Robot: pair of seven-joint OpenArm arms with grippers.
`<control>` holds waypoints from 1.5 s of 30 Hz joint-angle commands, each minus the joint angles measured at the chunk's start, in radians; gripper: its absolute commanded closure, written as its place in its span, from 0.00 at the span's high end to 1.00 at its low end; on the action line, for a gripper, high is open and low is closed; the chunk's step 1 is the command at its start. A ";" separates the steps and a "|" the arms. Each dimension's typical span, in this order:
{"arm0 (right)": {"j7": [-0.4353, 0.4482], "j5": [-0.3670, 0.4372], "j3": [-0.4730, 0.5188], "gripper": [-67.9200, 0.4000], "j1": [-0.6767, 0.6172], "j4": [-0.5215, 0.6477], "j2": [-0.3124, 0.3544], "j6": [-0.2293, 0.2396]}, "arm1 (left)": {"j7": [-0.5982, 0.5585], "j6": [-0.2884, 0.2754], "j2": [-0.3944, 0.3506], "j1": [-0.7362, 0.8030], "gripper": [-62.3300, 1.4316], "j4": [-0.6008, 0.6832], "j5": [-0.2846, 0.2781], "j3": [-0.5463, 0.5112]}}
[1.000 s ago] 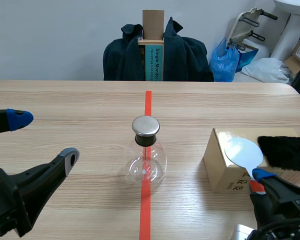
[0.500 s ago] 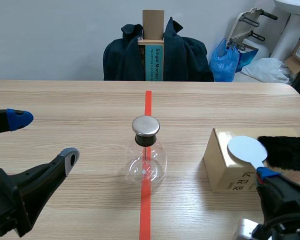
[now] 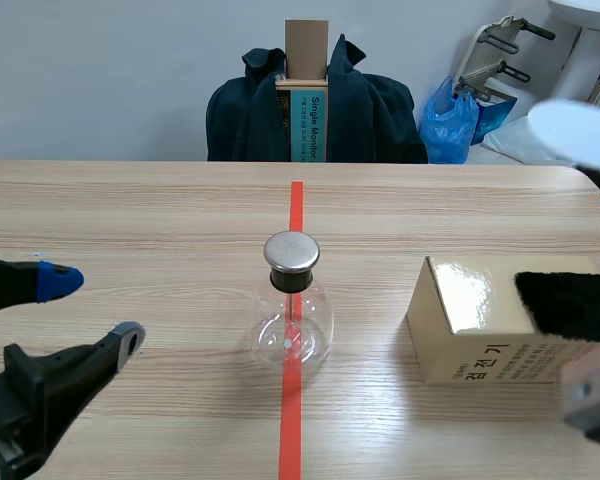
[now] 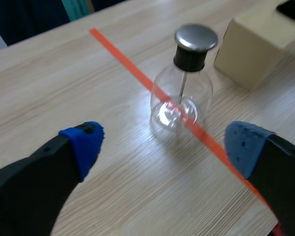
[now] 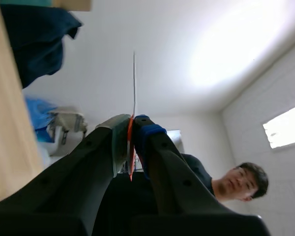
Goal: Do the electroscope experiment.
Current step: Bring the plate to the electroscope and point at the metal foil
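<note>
We see the electroscope (image 3: 292, 318), a round glass flask with a black neck and a metal cap, standing upright in the middle of the frame, on the orange-red tape line (image 3: 296, 205) that runs up the desk (image 3: 160, 210). A thin rod hangs inside the glass.

Our left hand (image 3: 92, 312) sits at the lower left of the frame, released, with its two blue-tipped fingers spread wide and nothing between them. In the left wrist view the electroscope (image 4: 183, 93) stands ahead of the left hand (image 4: 164, 142), untouched.

At the right of the frame a cardboard box (image 3: 470, 320) rests on the desk, just beside the electroscope but apart from it. A black furry pad (image 3: 570, 305) lies on top of the box at its right end.

The white disc (image 3: 572, 128) is up in the upper right corner, raised well above the desk. In the right wrist view our right hand (image 5: 131, 130) is clenched on it. We see the white disc (image 5: 134, 83) edge-on as a thin line rising from between the pads, with a red strip pinched there.
</note>
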 commanded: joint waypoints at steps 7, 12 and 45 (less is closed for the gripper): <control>0.019 0.142 0.010 0.02 0.103 0.079 0.060 -0.035 | 0.040 -0.105 0.002 -0.214 0.06 -0.224 -0.016 0.009; 0.013 0.191 0.010 0.02 0.238 0.079 0.054 0.014 | -0.027 -0.211 0.003 -0.364 0.06 -0.431 -0.015 0.069; -0.070 -0.023 -0.233 0.02 0.508 -0.117 -0.030 0.096 | -0.332 -0.172 0.130 -0.634 0.06 -0.822 0.172 0.459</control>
